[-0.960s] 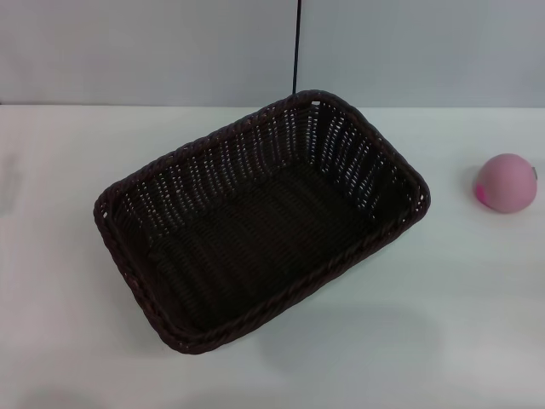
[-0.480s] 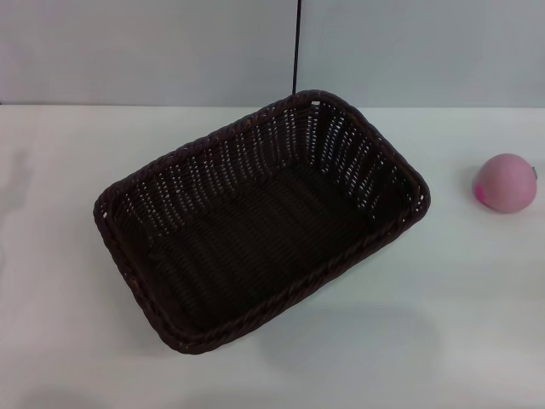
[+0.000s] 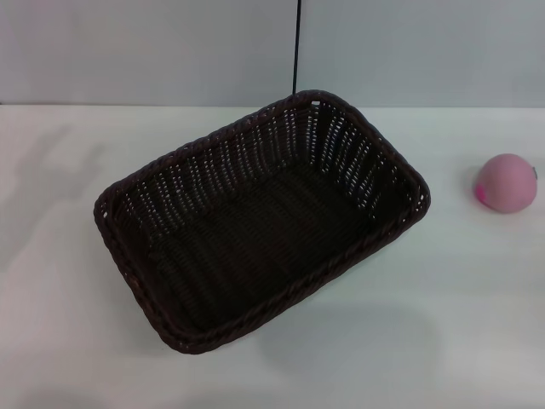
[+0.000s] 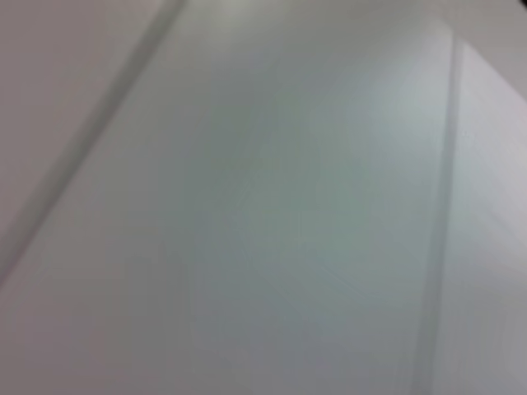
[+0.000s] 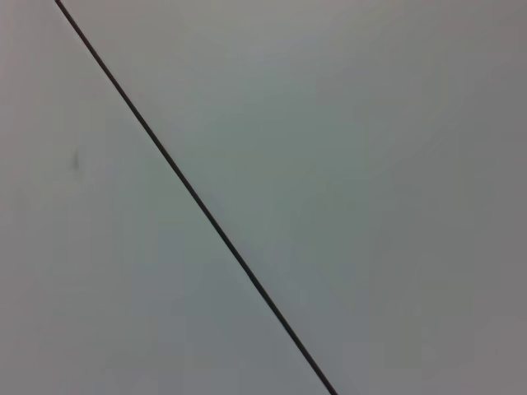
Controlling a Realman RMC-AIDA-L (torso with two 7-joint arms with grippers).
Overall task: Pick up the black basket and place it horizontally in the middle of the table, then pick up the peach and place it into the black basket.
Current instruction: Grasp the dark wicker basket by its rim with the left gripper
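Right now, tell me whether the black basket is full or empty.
Empty. The black basket sits open side up on the table, its woven floor bare; the peach lies outside, off to its right.

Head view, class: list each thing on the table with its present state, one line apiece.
black basket: upright, empty, lying at a slant on the table, not gripped.
peach: resting on the table to the basket's right, apart from it, not gripped.
table: white, bearing both.
Claws: neither in view.

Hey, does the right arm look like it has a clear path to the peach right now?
Probably yes. The peach sits alone on the table on the robot's right, apart from the black basket, with nothing on or beside it. The right arm itself is out of view, so this is a guess.
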